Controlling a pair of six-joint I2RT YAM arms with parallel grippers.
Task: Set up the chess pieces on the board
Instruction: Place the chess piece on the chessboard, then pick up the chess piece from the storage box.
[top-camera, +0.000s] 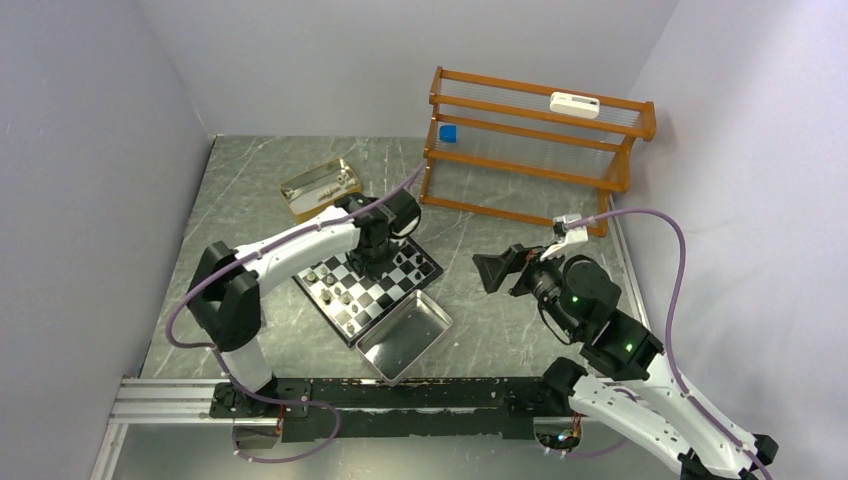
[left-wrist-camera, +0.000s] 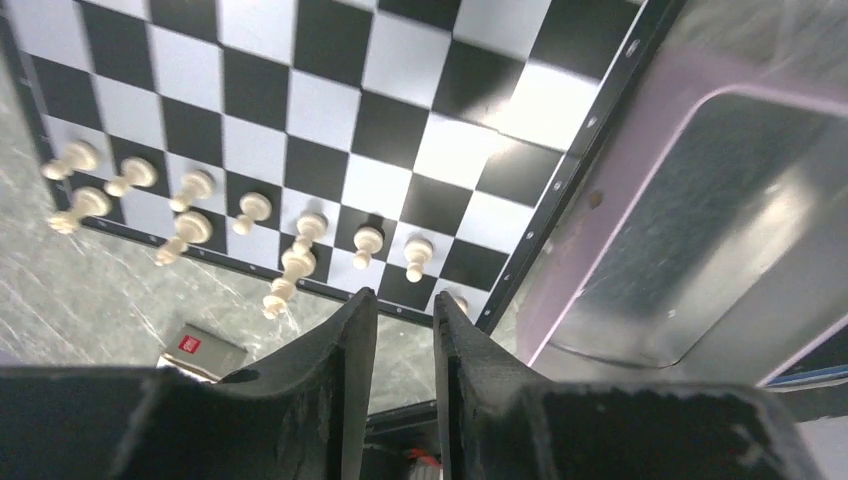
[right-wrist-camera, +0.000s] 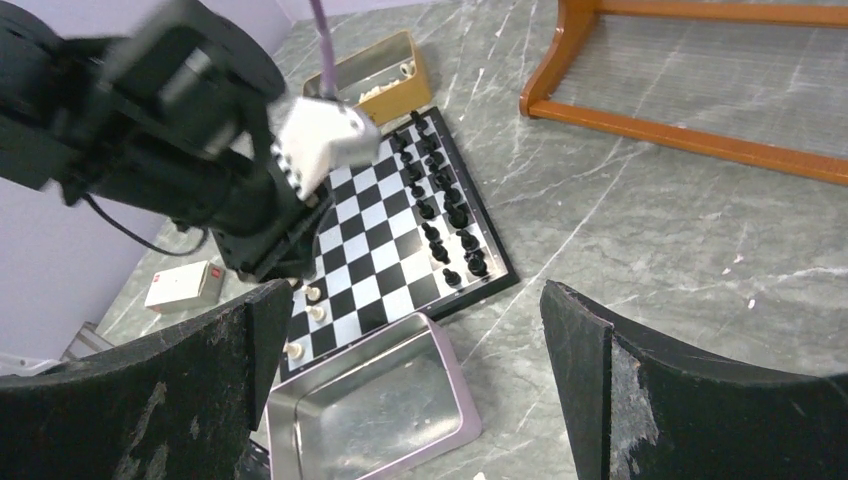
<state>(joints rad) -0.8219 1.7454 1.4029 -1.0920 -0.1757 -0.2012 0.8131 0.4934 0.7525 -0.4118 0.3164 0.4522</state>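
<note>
Currently the left gripper (left-wrist-camera: 402, 300), jaws slightly apart and holding nothing, hangs over the board (left-wrist-camera: 390, 60) with the edge rows of cream chess pieces (left-wrist-camera: 300, 262) just ahead of it, whereas the right gripper (right-wrist-camera: 418, 300), spread wide and empty, sits well apart, making the left arm nearer.

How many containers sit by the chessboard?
2: gold-coloured box beyond the far corner of the black-and-white checkered board; shiny rectangular metal tray at its near-right edge. None apparently hidden.
</note>
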